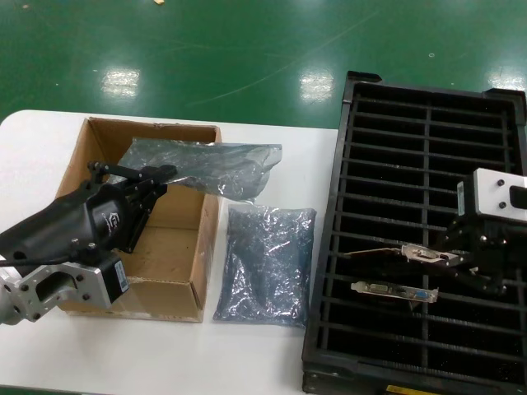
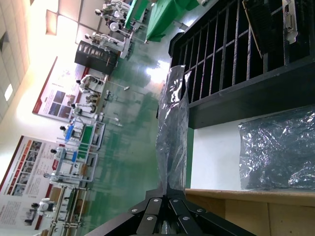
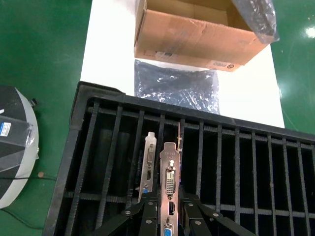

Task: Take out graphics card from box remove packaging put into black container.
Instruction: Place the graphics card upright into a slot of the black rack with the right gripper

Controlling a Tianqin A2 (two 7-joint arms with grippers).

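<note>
Gleaming green floor surrounds the white table (image 1: 272,354). Over the shallow brown cardboard box (image 1: 177,239), the left gripper (image 1: 156,177) is pinched onto a crinkly translucent grey bag (image 1: 218,164). Over the ribbed black plastic tray (image 1: 395,164), the right gripper (image 3: 170,209) clamps a bracketed dark graphics card (image 3: 170,177), lowered into a slot.

A white table (image 1: 272,354) stood on a green floor (image 1: 247,58) and carried three things. The box (image 1: 177,239) sat near the table's left end — just right of it lay a flat empty bag (image 1: 265,265), and beyond that bag the black container (image 1: 395,247), overhanging the right edge.
</note>
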